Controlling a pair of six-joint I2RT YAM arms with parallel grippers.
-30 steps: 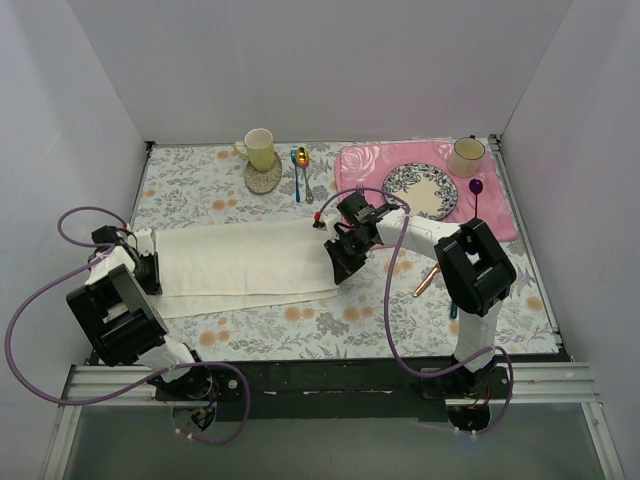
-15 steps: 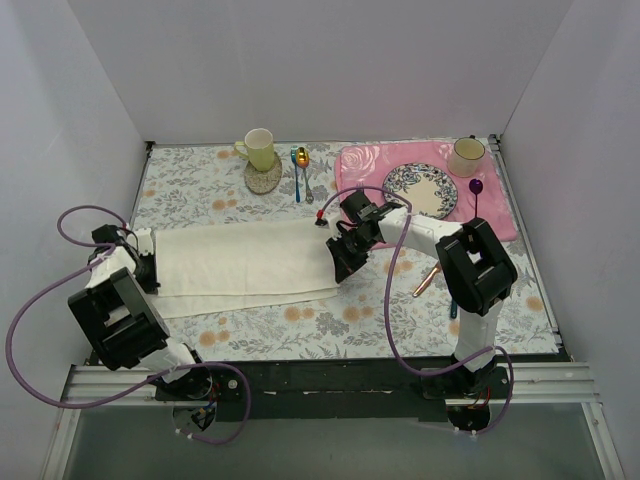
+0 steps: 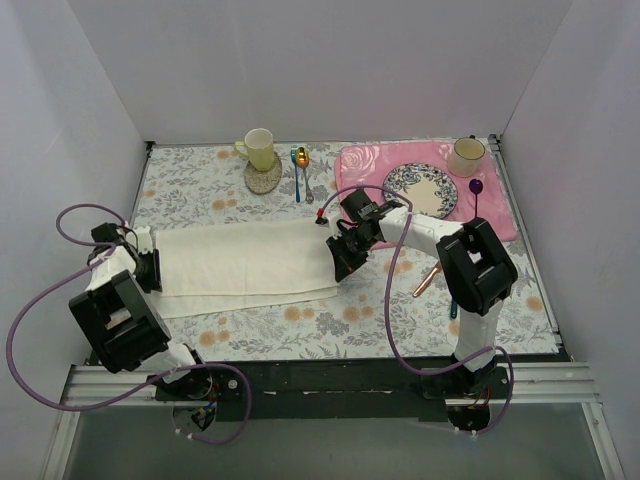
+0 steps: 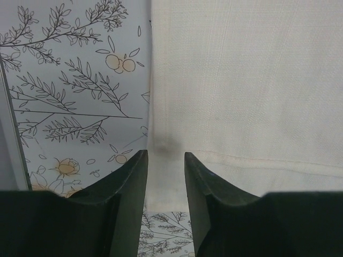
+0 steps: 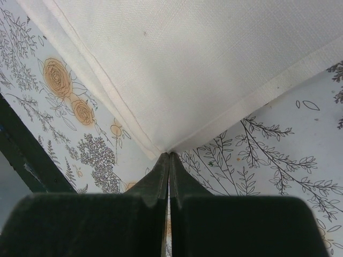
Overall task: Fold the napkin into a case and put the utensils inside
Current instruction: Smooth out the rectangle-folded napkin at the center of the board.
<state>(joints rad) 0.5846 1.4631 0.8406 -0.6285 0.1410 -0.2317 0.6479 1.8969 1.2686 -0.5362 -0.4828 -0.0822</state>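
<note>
The cream napkin [image 3: 245, 260] lies folded into a long band across the left and middle of the table. My left gripper [image 3: 148, 268] is at its left end, open, and its fingers straddle the cloth's near-left corner [image 4: 163, 155] without pinching it. My right gripper [image 3: 340, 262] is at the right end, shut on the napkin's corner [image 5: 169, 154], which puckers into the fingertips. The copper knife [image 3: 425, 282] lies right of the napkin, beside the right arm. The spoon with the gold bowl [image 3: 302, 157] lies at the back, near the mug.
A yellow mug [image 3: 260, 148] stands on a coaster at the back. The pink placemat [image 3: 365, 165] at the back right carries a patterned plate [image 3: 418, 190], a cup [image 3: 466, 155] and a purple spoon [image 3: 477, 190]. A blue-handled spoon [image 3: 296, 178] lies beside the gold one. White walls surround the table.
The left gripper's jaws have opened and released the napkin's left end. The right gripper stays shut at the right corner and has shifted only slightly.
</note>
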